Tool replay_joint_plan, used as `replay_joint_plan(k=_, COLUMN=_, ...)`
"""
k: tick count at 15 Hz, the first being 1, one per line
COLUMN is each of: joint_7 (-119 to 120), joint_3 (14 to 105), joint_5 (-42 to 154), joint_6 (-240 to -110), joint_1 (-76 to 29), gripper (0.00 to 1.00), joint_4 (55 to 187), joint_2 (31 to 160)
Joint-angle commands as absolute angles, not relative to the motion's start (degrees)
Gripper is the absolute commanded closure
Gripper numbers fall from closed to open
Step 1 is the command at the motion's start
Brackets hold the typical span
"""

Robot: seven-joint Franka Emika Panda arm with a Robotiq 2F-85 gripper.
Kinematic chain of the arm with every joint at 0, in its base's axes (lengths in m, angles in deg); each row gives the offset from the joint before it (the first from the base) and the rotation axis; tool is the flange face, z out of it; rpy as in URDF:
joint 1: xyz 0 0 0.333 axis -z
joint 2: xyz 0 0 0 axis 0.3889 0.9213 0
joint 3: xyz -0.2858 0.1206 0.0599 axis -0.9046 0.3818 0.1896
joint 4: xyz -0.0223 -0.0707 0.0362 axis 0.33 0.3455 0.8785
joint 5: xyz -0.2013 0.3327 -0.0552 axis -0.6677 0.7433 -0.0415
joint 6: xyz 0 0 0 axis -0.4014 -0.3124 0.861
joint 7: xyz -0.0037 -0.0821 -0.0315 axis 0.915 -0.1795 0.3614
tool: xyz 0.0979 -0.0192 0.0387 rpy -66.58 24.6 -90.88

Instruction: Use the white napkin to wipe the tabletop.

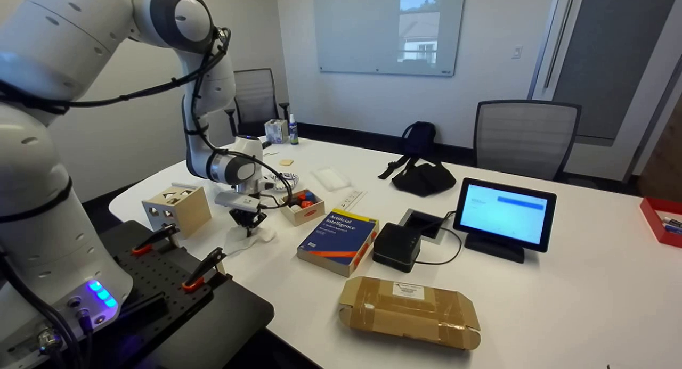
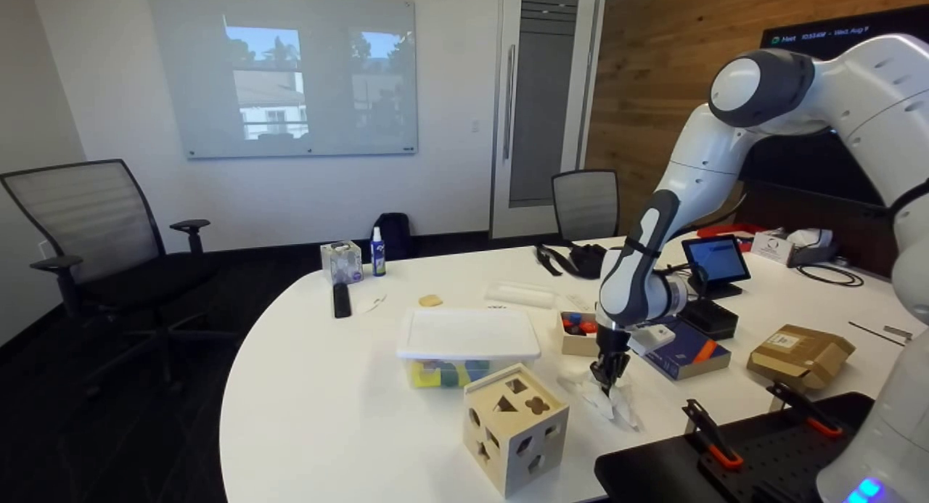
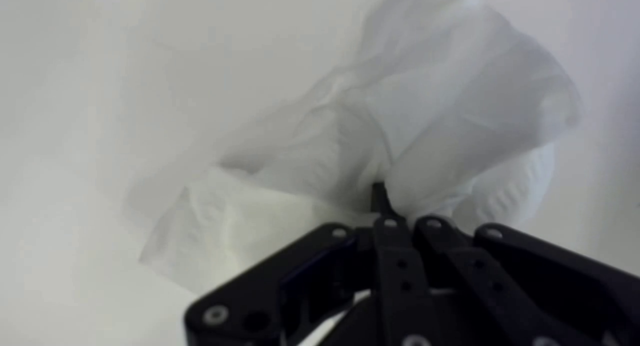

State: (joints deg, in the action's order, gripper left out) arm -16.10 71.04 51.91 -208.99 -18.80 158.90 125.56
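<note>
The white napkin (image 3: 450, 111) is crumpled and spread in folds around my fingertips in the wrist view. My gripper (image 3: 387, 196) is shut on the napkin, with the fingers close together and one dark fingertip partly buried in the folds. In both exterior views the gripper (image 1: 249, 230) (image 2: 607, 387) points down, and the napkin (image 1: 237, 243) (image 2: 617, 403) lies at the surface of the white tabletop (image 1: 559, 305) (image 2: 326, 409). The tabletop (image 3: 75, 136) also fills the background of the wrist view. The napkin's part between the fingers is hidden.
A wooden shape-sorter box (image 1: 184, 209) (image 2: 515, 430) stands beside the gripper. A small box of coloured pieces (image 1: 306, 212) and a blue book (image 1: 341, 238) are close by. A lidded plastic bin (image 2: 468, 343), cardboard box (image 1: 407, 313), black device (image 1: 396, 246) and screen (image 1: 506, 212) also stand on the table.
</note>
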Motion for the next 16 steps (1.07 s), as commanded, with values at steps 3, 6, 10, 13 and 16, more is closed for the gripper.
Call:
replay_joint_plan(k=3, joint_7=-14.72, joint_3=65.52, joint_5=51.95, joint_6=-216.16, joint_1=-18.91, gripper=0.99, joint_4=158.57, joint_2=125.6)
replay_joint_plan(k=6, joint_7=-13.74, joint_3=62.61, joint_5=52.16, joint_6=-218.8, joint_1=-19.23, gripper=0.99, joint_4=160.57, joint_2=123.96)
replay_joint_plan(k=10, joint_7=-13.45, joint_3=62.12, joint_5=52.02, joint_6=-217.18, joint_1=-19.1, gripper=0.99, joint_4=162.67, joint_2=122.4)
replay_joint_plan(k=13, joint_7=-14.87, joint_3=65.03, joint_5=51.62, joint_6=-214.17, joint_1=-17.52, gripper=0.99, joint_4=163.3, joint_2=122.28)
replay_joint_plan(k=16, joint_7=-15.53, joint_3=68.68, joint_5=51.62, joint_6=-214.62, joint_1=-16.82, gripper=0.99, joint_4=162.32, joint_2=123.46)
